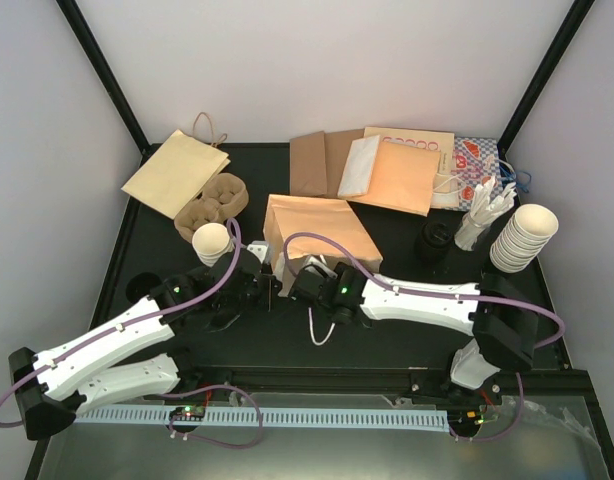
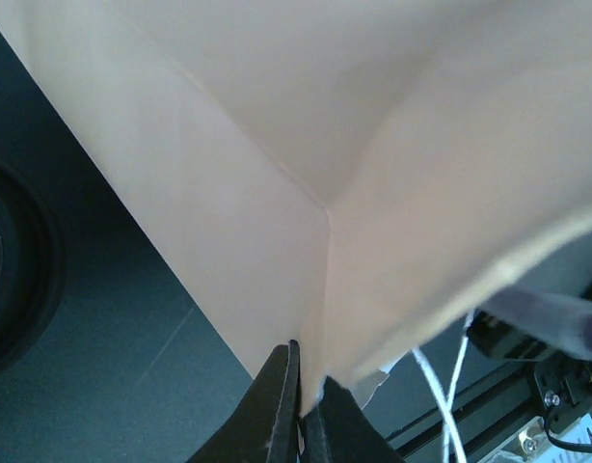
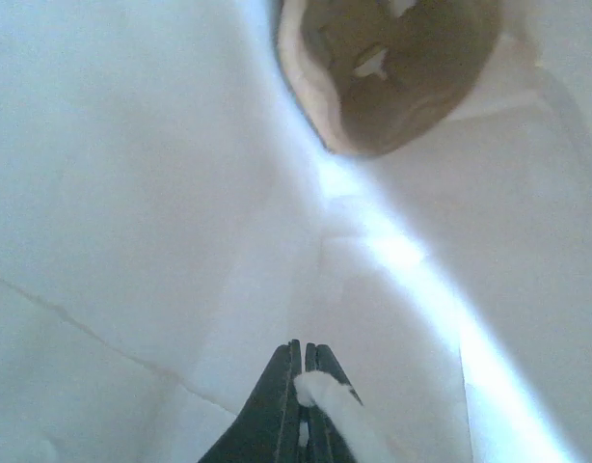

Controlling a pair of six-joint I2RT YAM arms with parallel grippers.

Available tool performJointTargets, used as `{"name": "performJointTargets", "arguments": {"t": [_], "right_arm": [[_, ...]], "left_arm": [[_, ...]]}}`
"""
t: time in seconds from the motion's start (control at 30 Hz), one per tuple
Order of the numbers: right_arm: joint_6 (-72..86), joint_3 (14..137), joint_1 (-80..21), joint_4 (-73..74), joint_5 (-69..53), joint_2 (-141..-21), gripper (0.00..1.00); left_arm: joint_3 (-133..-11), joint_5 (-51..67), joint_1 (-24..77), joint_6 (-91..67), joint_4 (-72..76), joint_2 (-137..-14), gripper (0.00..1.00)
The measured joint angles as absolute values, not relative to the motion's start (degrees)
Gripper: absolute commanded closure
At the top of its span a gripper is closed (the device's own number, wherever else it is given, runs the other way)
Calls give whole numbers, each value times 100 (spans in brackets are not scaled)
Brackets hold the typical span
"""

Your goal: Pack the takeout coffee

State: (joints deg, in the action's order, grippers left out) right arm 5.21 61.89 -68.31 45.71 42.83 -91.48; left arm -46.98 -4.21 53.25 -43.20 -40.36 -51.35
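**A:** Surface and room?
**B:** Black counter (image 1: pixel 397 340). White walls (image 1: pixel 337 60) at the back and both sides, with black frame struts (image 1: pixel 102 70) slanting up from the back corners. A silver rail (image 1: pixel 317 415) runs along the bottom of the frame.

**A:** End effectors?
**B:** Both are on the brown paper bag (image 1: pixel 312 235) at centre frame, at its lower edge. The left end effector (image 2: pixel 296 349) is pinched tight on a bag corner. The right end effector (image 3: pixel 303 347) is also clamped on the bag, with a white handle cord (image 3: pixel 330 400) at its tips.

**A:** Coffee?
**B:** One cream cup (image 1: pixel 212 242) sits left of the bag, just beside the pulp carrier (image 1: pixel 212 205). It has no lid. Black lids (image 1: pixel 434 243) are right of the bag, and a cup stack (image 1: pixel 525 238) is at the right edge. Flat bags (image 1: pixel 177 172) lie along the back.
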Motion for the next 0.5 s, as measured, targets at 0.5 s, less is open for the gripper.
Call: {"name": "performJointTargets", "arguments": {"t": [0.5], "right_arm": [[460, 6654, -6831, 4818, 4410, -8731, 99]], "left_arm": [[-4698, -292, 5325, -4263, -4021, -5135, 98]]}}
